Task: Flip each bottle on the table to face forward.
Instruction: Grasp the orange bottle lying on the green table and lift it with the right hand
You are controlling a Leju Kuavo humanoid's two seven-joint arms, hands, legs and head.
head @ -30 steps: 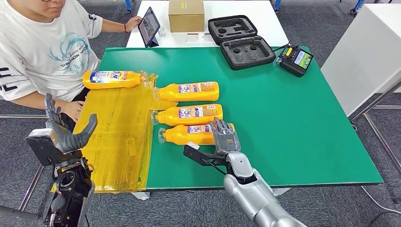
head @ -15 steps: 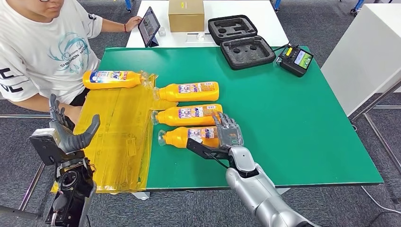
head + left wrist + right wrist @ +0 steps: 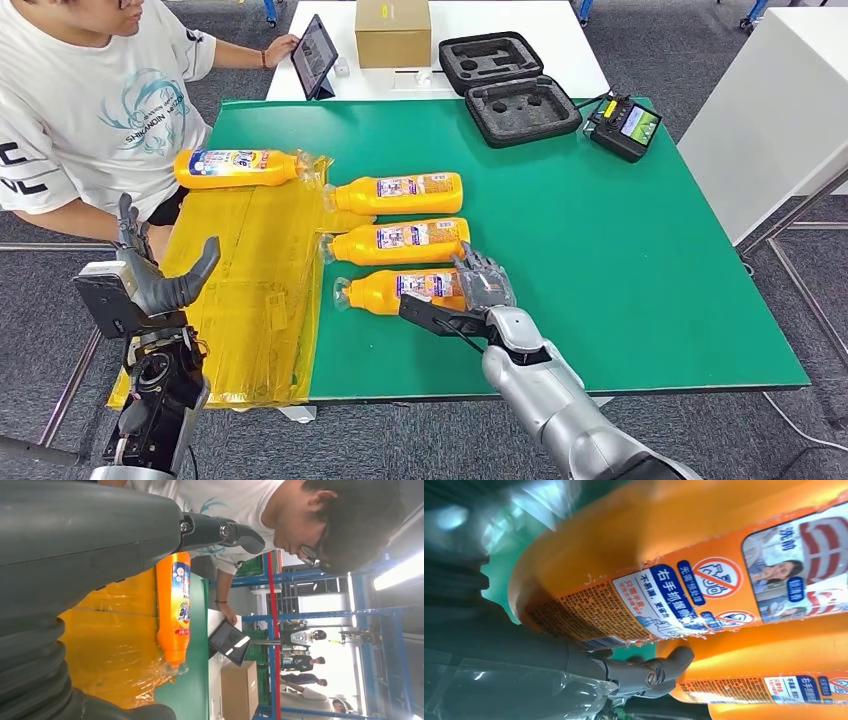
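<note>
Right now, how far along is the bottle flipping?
Looks done: one bottle lies on the yellow sheet with its front label up. In hand: the right hand is at the base of the nearest bottle, which lies back label up on the green table. Left: the two bottles behind it also show back labels. The left hand is open.
</note>
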